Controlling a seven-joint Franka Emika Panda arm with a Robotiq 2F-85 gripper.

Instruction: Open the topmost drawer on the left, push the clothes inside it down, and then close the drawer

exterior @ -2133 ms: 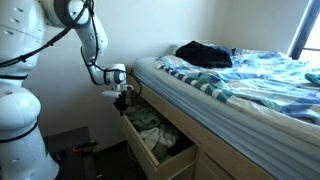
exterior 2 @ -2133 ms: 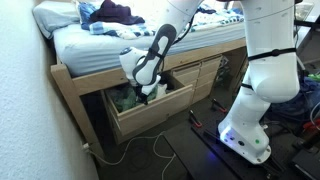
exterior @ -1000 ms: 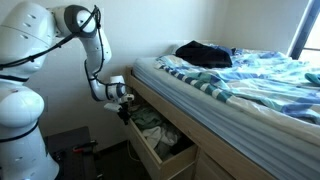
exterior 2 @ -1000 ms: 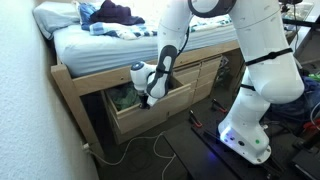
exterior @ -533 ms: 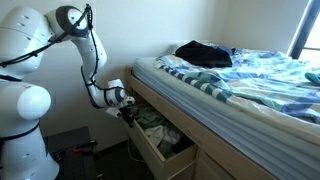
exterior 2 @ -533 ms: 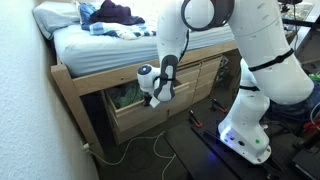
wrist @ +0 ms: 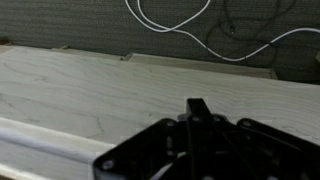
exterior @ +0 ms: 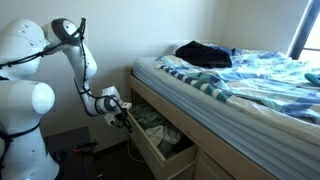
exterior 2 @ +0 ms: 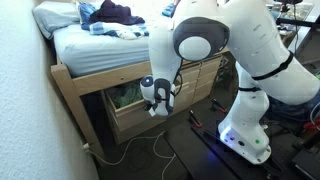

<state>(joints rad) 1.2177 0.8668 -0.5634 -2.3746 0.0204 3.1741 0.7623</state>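
One drawer [exterior: 141, 150], the topmost at the end of the bed frame [exterior 2: 75, 85], stands pulled out from under the mattress. Its pale front panel faces the room in both exterior views. Clothes [exterior: 150, 122] lie heaped inside it, greenish and white, and rise about level with the rim. In an exterior view they show only as a green patch [exterior 2: 122, 98] behind the panel.

The gripper [exterior: 124, 115] sits at the outer top edge of the drawer front, touching it or just beside it; which of the two cannot be told. In the wrist view the dark fingers [wrist: 197, 106] meet in a single point, so the jaws look drawn together with nothing between them. Beyond them a pale wood panel [wrist: 90, 85] crosses that view.

The arm is folded low. From the shoulder [exterior: 60, 30] the upper link rises to a bent elbow. The forearm then drops steeply to the wrist, level with the drawer. In an exterior view a big round joint [exterior 2: 196, 40] looms above the gripper [exterior 2: 155, 108].

Blue striped bedding [exterior: 235, 75] covers the bed, with a dark garment [exterior: 203, 53] on top. A white cable [exterior 2: 150, 150] trails over the floor below the drawer.
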